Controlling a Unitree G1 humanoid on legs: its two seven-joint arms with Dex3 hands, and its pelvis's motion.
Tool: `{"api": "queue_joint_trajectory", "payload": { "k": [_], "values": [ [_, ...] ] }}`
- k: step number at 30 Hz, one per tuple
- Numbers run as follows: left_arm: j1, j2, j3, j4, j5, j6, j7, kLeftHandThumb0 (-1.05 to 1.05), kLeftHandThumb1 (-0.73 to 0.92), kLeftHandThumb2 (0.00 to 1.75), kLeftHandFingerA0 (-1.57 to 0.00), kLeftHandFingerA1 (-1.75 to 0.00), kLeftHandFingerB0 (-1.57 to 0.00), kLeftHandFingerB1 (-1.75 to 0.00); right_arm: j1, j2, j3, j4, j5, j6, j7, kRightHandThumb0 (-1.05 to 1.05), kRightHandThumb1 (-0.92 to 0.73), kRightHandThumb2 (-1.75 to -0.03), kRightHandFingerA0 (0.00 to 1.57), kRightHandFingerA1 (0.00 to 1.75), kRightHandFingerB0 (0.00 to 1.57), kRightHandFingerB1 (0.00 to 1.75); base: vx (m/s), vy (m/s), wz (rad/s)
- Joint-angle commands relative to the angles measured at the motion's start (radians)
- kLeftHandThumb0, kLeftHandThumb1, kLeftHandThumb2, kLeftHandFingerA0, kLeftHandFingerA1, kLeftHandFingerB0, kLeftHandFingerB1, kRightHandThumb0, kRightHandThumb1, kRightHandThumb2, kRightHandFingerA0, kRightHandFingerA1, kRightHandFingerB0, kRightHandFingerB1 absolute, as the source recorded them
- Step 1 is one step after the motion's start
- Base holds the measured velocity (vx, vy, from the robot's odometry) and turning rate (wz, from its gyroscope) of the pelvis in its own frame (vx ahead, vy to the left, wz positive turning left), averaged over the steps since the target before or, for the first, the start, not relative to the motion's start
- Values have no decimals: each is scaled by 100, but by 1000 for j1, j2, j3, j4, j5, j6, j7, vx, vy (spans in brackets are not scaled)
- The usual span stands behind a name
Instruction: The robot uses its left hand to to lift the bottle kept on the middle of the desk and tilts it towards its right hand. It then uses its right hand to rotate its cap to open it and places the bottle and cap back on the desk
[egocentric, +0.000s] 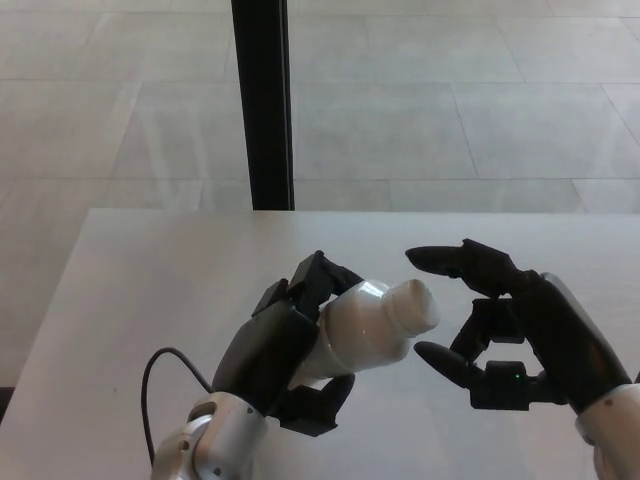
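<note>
Left hand (285, 345) is gripping the white bottle (370, 322) in the lower middle of the frame — fingers clamped around its body, holding it up off the pale tabletop (150, 270) and tilting it so the neck is pointing toward the right side of the picture. Right hand (510, 335) is sitting just to the right of the bottle's neck end with its fingers (450, 262) spread apart — one reaching over the top, another curling in below, neither touching the bottle as far as I can see. Can't really tell whether the cap is on or off from this angle. A black cable (160, 375) is looping by the left wrist, and a dark post (262, 100) is standing behind the tabletop on the tiled floor (450, 100).
</note>
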Motion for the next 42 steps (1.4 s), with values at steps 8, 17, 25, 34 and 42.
{"api": "queue_joint_trajectory", "payload": {
  "k": [8,17,25,34,42],
  "values": [
    [14,-3,3,-20,0,-3,5,10,51,132,-92,-175,-81,-165,-19,-13,-17,31,-11,23,-3,-50,-60,-58,88,117,43,40,0,0,0],
    [-1,-5,7,-12,-1,-14,9,-12,72,90,-93,-175,-85,-157,-11,-19,-1,51,-7,-1,6,-50,-60,-58,90,115,44,41,0,0,0],
    [-6,4,4,1,4,-44,19,-14,60,110,-125,-143,-111,-131,-11,-7,3,74,6,-48,-6,-47,-61,-59,93,116,47,41,0,0,0],
    [7,2,-4,-10,26,-18,24,10,48,139,-94,-175,-84,-162,-16,4,-12,72,12,-81,-23,-45,-66,-61,93,131,50,42,0,0,0],
    [21,2,-6,-24,27,10,9,9,52,131,-90,-175,-80,-161,-33,8,-26,50,-10,-80,-41,-53,-70,-61,93,130,48,43,0,0,0]
  ]
}}
